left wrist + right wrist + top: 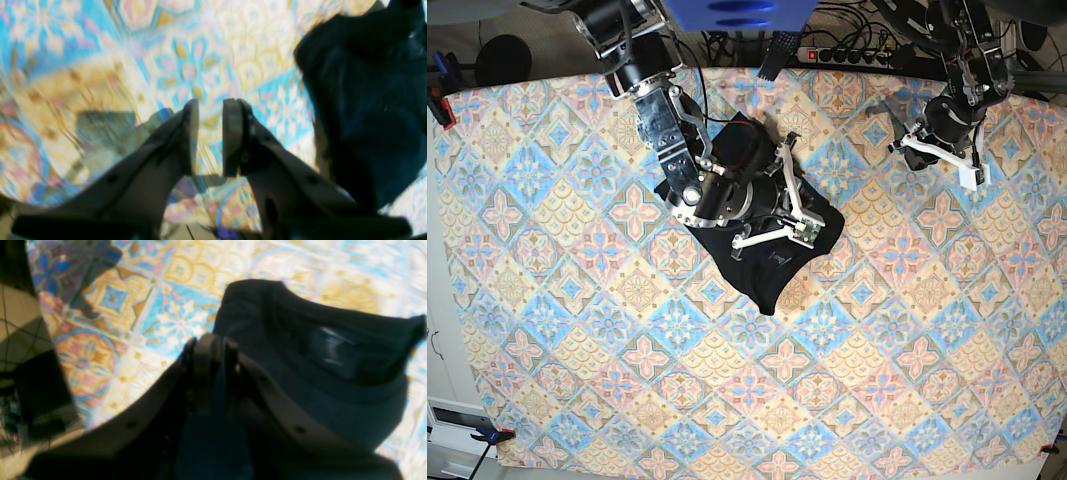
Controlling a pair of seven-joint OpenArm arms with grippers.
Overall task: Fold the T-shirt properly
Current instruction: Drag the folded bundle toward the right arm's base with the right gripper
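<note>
Right now the action is at the right gripper (210, 343), whose two pale fingers (204, 373) stand pinched almost together above dark cloth: nothing is between them, and the T-shirt (333, 380) lies on the table below the tips. In the base view that same right gripper (799, 225) sits over the middle of the black T-shirt (762, 270), which lies bunched in a crumpled heap on the patterned tablecloth (727, 400), left of centre and toward the far edge, one pointed corner trailing toward the near side. So that pincer is narrow and empty, above the shirt. Over on the other side, the left gripper (210, 128) tells another story: its fingers (190, 136) stand a small way apart, a clear slot of bright tablecloth (186, 66) showing between them, and nothing sits in that gap. The black T-shirt (367, 110) shows only at the right edge of the left wrist view, beside the pincer and not touching it. From the base view the left gripper (972, 172) hangs over bare patterned cloth near the far right corner, well apart from the garment. Both wrist views are blurred, so finer detail of the cloth folds cannot be told.
</note>
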